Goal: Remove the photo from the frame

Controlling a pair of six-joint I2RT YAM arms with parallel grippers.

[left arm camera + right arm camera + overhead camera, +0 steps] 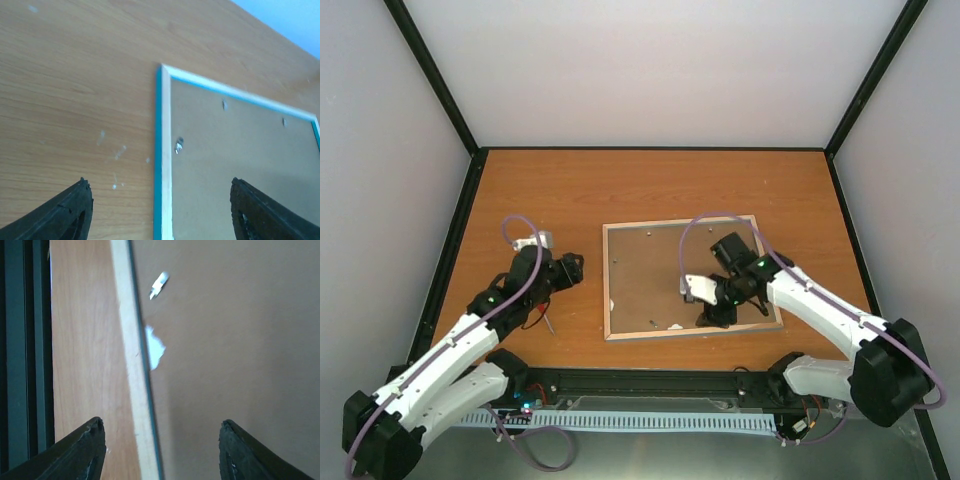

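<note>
Frame (606, 285) face-down; photo out of sight; backing board (645, 275) showing; both jaws spread, empty.

The frame (606, 285) lies flat on the table (540, 190), back side up. It sits in the middle, a bit to the right, and is turned a little, so its sides do not line up with the table edges. It is big, thin and has four corners. Its rim is pale wood, with a blue-green strip along the outer edge. A brown board (650, 275) fills the inside. Small shiny metal tabs (178, 145) lie on the board close to the rim. Next to the near rim the board has a small white patch (154, 347).
</note>
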